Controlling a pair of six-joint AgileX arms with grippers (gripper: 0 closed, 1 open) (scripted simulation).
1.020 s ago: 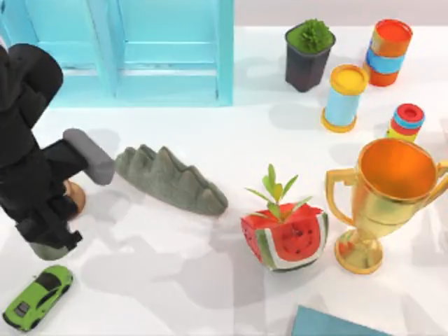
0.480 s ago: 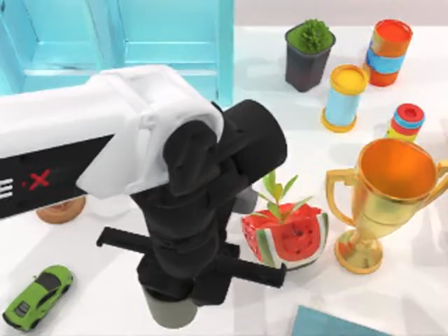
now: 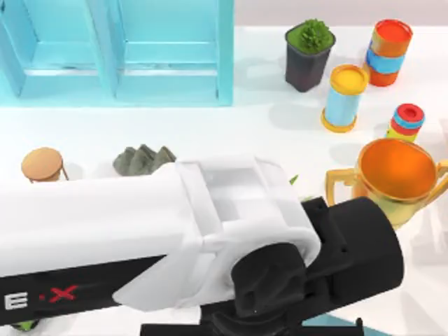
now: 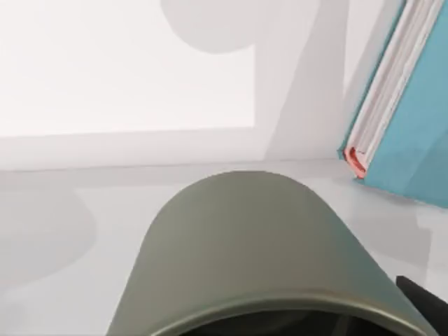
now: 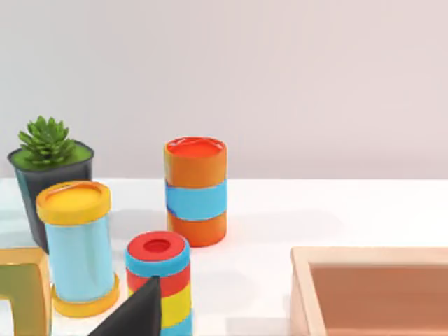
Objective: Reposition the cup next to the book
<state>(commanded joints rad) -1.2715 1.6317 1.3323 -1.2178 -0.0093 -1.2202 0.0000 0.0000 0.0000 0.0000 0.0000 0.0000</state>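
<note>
Cup [image 4: 245, 252], grey-green, hangs just beside the book [image 4: 413, 119], above the white table [image 4: 126, 70]. I think the left arm [image 3: 140, 238] should lower it straight, keeping it upright and off the book. I cannot tell if its gripper is closed.

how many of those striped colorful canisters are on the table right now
3, all toward the top view's right: an orange and blue canister at the back, a yellow-lidded blue canister beside the potted plant, and a smaller red-topped canister. The left arm may hide others.
</note>
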